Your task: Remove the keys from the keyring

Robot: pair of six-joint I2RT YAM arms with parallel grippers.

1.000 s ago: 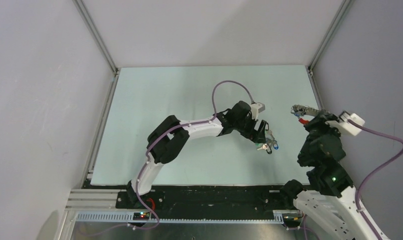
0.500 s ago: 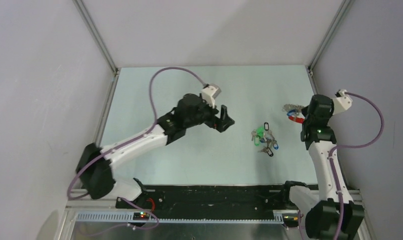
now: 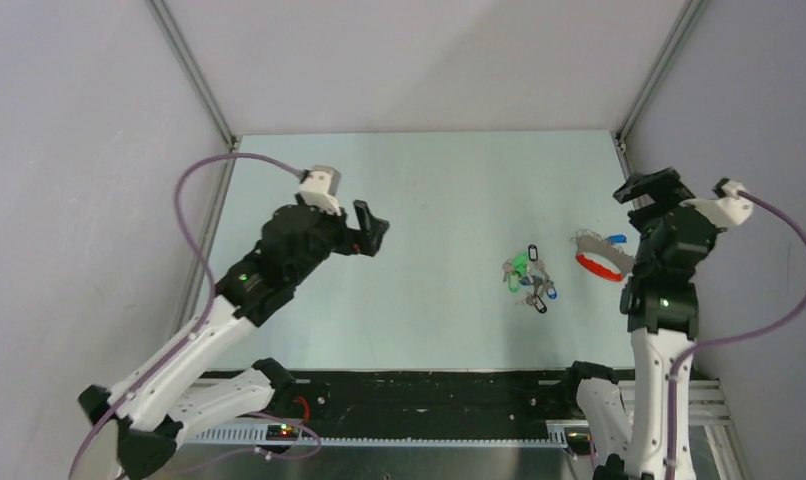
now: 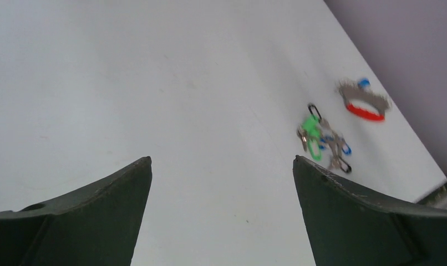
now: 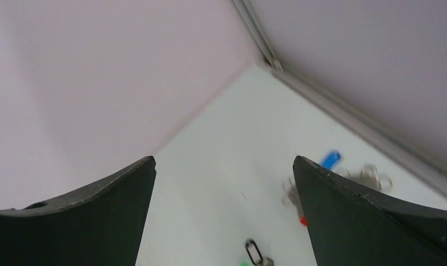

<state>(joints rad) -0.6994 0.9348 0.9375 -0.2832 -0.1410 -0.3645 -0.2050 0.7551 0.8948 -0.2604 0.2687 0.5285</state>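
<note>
The keyring, a red oval loop (image 3: 599, 268), lies on the table at the right. Its silver keys (image 3: 589, 241) and a blue tag (image 3: 617, 239) are bunched at its far side. In the left wrist view the red loop (image 4: 364, 113) is small at the far right. The right wrist view shows the blue tag (image 5: 330, 159) and blurred silver keys (image 5: 371, 177) beside my right finger. My right gripper (image 3: 647, 188) hangs open above and just right of the keyring, holding nothing. My left gripper (image 3: 371, 228) is open over the table's left half, far from it.
A separate key bunch with a bright green tag (image 3: 525, 272) lies mid-table, left of the keyring, and also shows as the green bunch (image 4: 315, 138) in the left wrist view. The enclosure's right wall (image 3: 739, 110) stands close behind the right arm.
My right gripper opened, leaving the keyring lying on the table. My left arm pulled back far to the left, away from the green-tagged bunch.
</note>
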